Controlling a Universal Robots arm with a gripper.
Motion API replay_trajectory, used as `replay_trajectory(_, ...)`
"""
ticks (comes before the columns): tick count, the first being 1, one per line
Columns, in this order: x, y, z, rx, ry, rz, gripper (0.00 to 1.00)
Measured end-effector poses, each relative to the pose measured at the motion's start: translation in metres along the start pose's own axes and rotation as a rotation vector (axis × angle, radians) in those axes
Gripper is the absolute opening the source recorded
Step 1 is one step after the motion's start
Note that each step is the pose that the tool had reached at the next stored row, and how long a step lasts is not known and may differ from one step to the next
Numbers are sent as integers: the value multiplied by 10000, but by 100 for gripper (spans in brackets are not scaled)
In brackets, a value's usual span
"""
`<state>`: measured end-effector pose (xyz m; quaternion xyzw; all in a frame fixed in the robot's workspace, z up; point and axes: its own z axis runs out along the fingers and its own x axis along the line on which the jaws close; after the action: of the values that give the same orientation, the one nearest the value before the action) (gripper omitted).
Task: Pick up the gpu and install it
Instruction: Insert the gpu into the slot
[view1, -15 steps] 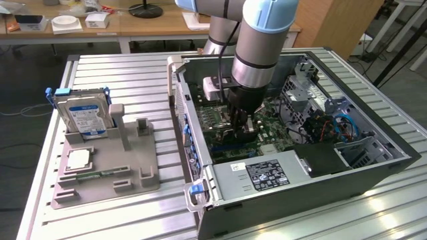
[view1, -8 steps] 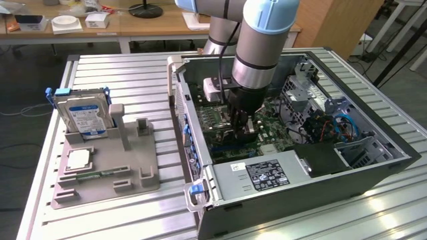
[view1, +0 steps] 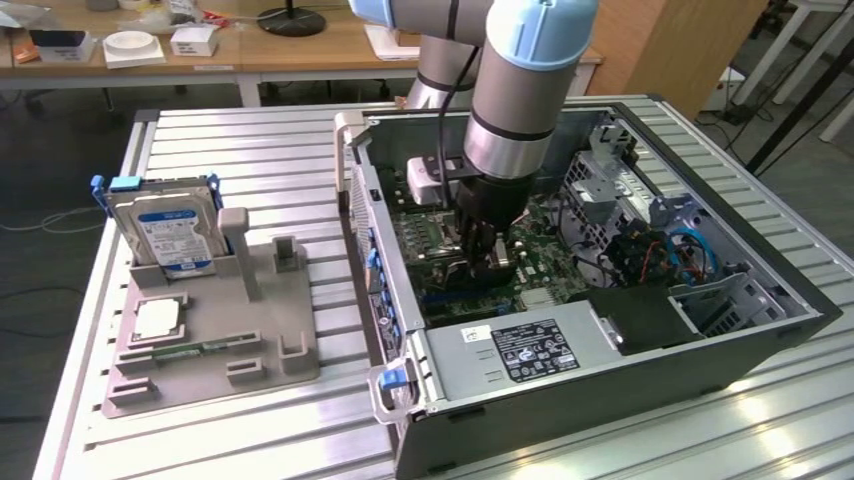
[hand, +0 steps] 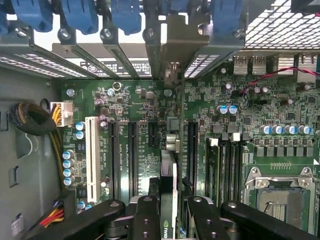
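Observation:
The gpu (hand: 169, 200) is a thin dark card seen edge-on in the wrist view, with its silvery metal end bracket (hand: 172, 45) up against the case's rear slot openings. My gripper (hand: 170, 220) is shut on it, one black finger (hand: 146, 217) on each side of the card. The card stands upright over the green motherboard (hand: 125, 100), among the black expansion slots (hand: 132, 155). Whether its lower edge sits in a slot is hidden. In the exterior view my gripper (view1: 483, 258) reaches down inside the open computer case (view1: 601, 400), low over the board.
Beside the case, a grey fixture (view1: 214, 330) holds a silver hard drive with a blue label (view1: 167, 230), a processor chip (view1: 158, 318) and a green memory stick (view1: 200, 348). The power supply (view1: 521, 350), blue slot latches (hand: 75, 15), cable bundle (hand: 30, 117) and processor socket (hand: 280, 200) are also in the case.

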<state>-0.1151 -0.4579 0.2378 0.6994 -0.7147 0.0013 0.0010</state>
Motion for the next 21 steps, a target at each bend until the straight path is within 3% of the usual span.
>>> replay_trajectory(7,-2,-1,-35,3,-4,1,26)
replay_trajectory(21,-2,-26,-8,16,0,-2,26)
